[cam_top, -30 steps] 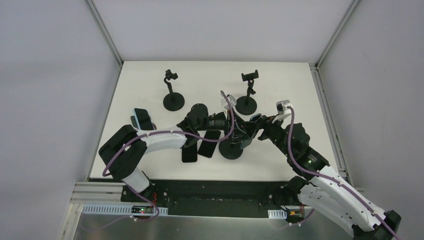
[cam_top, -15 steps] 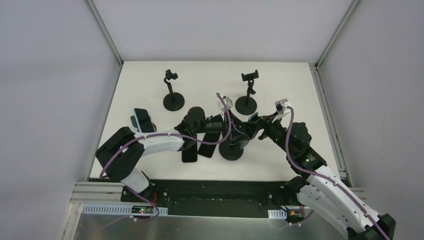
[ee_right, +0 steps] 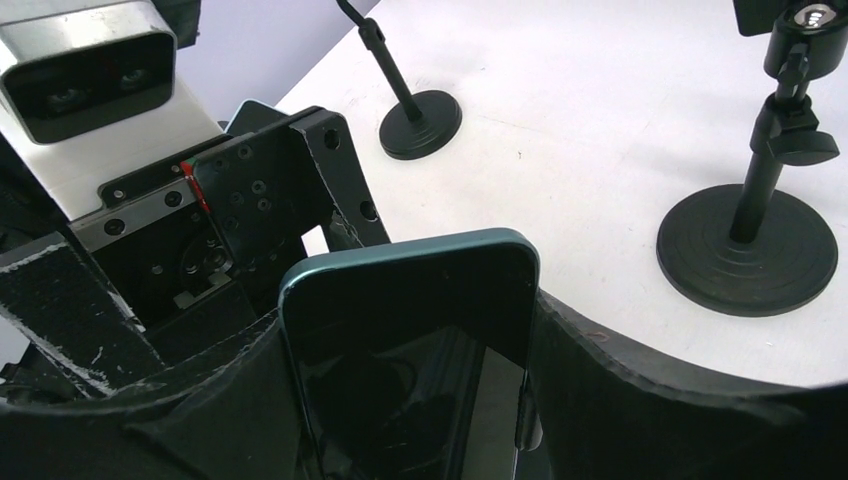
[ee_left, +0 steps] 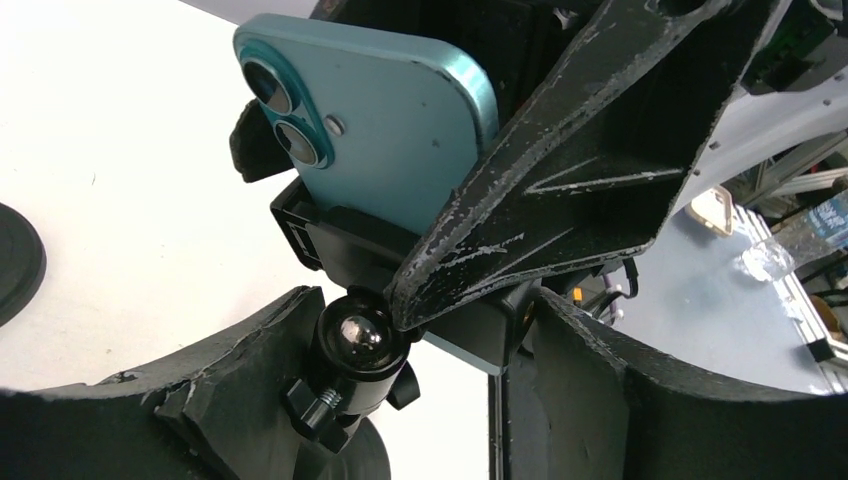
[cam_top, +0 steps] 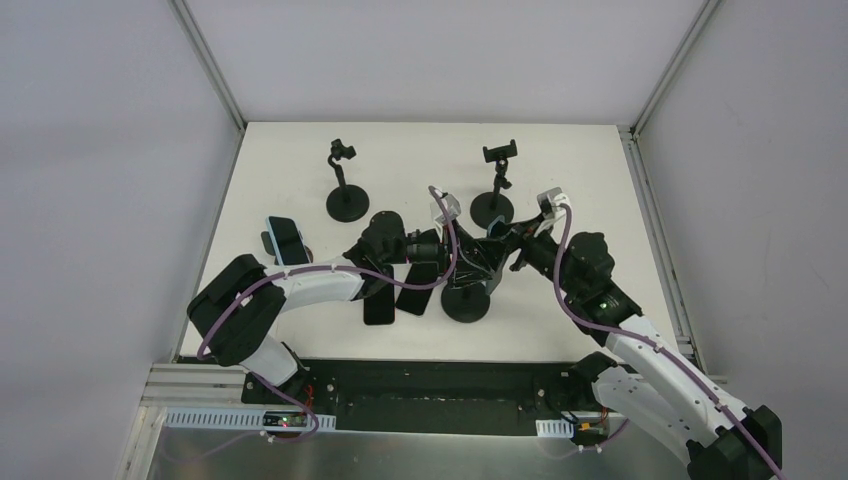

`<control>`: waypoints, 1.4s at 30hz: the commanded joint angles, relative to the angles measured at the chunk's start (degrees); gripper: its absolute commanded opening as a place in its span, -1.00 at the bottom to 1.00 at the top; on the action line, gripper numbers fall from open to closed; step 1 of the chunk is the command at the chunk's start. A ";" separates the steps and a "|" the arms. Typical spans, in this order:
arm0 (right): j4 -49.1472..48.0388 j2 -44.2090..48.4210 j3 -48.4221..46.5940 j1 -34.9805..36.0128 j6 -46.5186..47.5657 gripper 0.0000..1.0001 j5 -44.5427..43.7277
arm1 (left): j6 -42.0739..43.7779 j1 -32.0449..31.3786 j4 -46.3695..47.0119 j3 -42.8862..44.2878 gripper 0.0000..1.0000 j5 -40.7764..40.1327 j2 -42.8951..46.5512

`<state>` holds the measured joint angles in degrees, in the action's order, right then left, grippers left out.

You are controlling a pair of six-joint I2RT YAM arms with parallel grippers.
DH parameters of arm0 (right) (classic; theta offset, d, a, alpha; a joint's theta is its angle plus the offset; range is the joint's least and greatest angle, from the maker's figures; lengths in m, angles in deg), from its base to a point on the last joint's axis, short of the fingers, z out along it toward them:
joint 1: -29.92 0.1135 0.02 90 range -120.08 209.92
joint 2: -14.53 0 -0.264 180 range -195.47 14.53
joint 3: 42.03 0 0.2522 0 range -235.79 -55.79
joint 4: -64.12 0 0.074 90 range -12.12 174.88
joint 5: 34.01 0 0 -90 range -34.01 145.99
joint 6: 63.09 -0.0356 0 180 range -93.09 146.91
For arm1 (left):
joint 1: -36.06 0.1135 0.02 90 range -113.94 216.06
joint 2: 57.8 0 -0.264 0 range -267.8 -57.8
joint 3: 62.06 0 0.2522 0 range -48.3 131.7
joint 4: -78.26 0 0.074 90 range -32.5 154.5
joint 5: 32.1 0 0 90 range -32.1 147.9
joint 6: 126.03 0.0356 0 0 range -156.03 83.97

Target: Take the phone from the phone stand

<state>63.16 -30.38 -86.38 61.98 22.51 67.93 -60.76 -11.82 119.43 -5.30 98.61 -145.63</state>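
A teal phone [ee_left: 385, 130] sits in the clamp of a black phone stand [cam_top: 465, 305] near the table's front middle. In the left wrist view I see its back with two lenses, and the clamp still grips its lower part. My left gripper [ee_left: 425, 345] is shut on the stand's head, one finger against the ball joint [ee_left: 362, 340]. My right gripper [ee_right: 410, 340] is shut on the phone [ee_right: 400, 330], one finger on each long edge, the dark screen facing the camera. In the top view both grippers, left [cam_top: 472, 264] and right [cam_top: 506, 248], meet above the stand.
Two empty stands stand at the back, one left [cam_top: 347, 203] and one right [cam_top: 494, 207]. Two dark phones [cam_top: 415, 287] lie flat left of the stand. A blue phone [cam_top: 285, 238] sits on a stand at the left edge.
Both grippers and the phone have shifted a little left and toward the back. The right arm's forearm has swung in closer. The stand's base has stayed in place.
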 commanded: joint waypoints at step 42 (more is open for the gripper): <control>33.02 8.10 -10.43 2.44 -12.48 -1.00 3.10 | -2.36 0.91 0.79 -2.78 0.66 5.08 6.73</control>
<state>91.18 -23.56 -95.34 61.15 19.73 80.56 -62.09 -12.30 119.41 -7.96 109.95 -142.59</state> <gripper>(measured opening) 0.729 0.598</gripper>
